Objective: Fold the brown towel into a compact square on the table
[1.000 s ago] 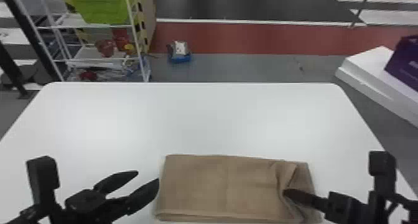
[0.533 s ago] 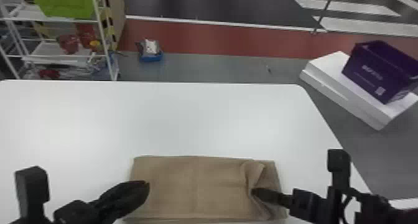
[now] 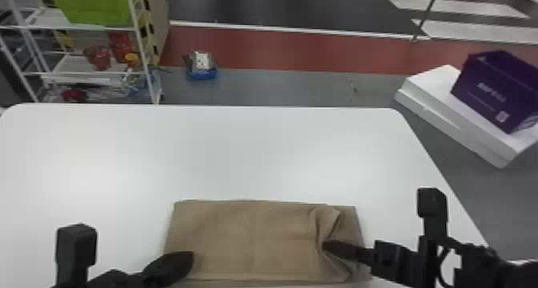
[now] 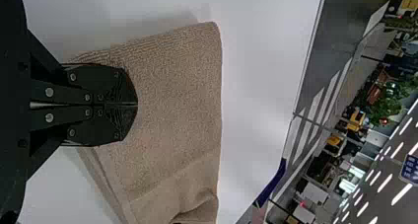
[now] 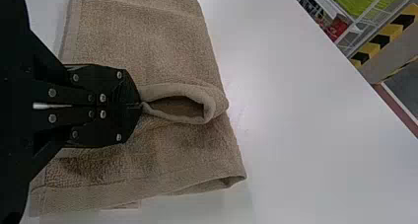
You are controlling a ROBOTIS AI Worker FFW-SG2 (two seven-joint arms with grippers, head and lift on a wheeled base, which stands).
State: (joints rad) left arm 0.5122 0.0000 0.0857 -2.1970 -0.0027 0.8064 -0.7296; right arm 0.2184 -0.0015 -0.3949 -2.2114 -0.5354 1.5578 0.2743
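The brown towel (image 3: pixel 256 239) lies as a flat folded rectangle near the table's front, with a raised fold at its right end. Over its left edge, my left gripper (image 3: pixel 189 258) is shut. In the left wrist view, the towel (image 4: pixel 172 95) spreads flat beneath the left gripper (image 4: pixel 137 104), whose fingers are together; no pinched cloth shows at the tips. At the right end sits my right gripper (image 3: pixel 327 245). The right wrist view has the right gripper (image 5: pixel 140 105) shut on a ridge of the towel (image 5: pixel 148 41), which loops open beyond the tips.
The white table (image 3: pixel 240 155) extends beyond and to both sides of the towel. Past its far edge stand a shelf rack (image 3: pixel 92 73) at left, a small blue item (image 3: pixel 202 69) on the floor, and a purple box (image 3: pixel 494 91) on white slabs (image 3: pixel 452 115) at right.
The head view has swung to the right. My left gripper has gone from open beside the towel to shut over its left edge. My right gripper has kept its place on the fold.
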